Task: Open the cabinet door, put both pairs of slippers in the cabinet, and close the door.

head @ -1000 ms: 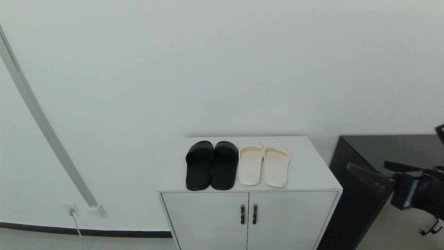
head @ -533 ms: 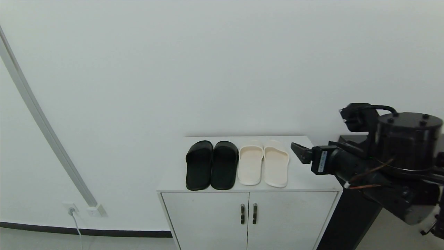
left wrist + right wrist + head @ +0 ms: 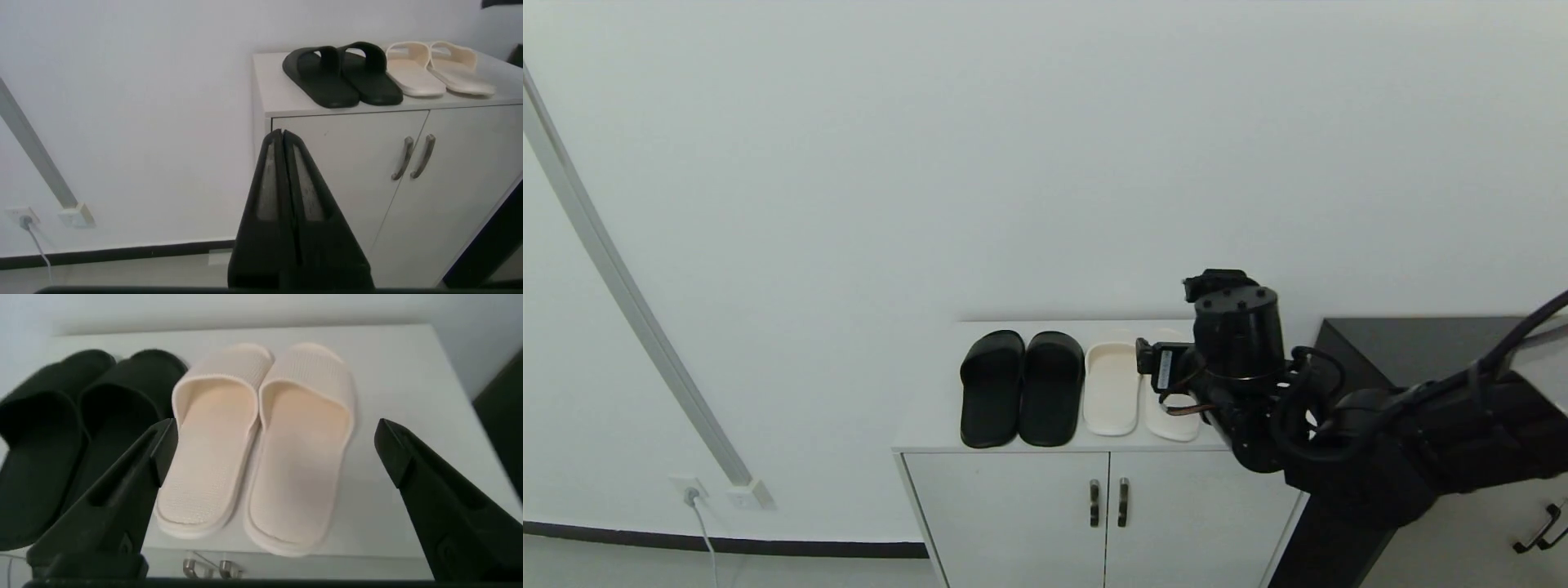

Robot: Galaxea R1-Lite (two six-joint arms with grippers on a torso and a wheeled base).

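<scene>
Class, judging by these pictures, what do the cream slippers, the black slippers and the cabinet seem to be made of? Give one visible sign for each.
Cream slippers: likely moulded foam or soft plastic, matt; a fine dotted texture covers the footbeds.
Black slippers: probably the same kind, matt and one-piece.
Cabinet: seemingly white laminated board, smooth and flat-edged; its handles look like dull metal.

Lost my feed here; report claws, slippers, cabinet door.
Right claw open above white slippers. Left claw shut, back from cabinet. Doors shut; black slippers also on top. Nothing blocking handles.
</scene>
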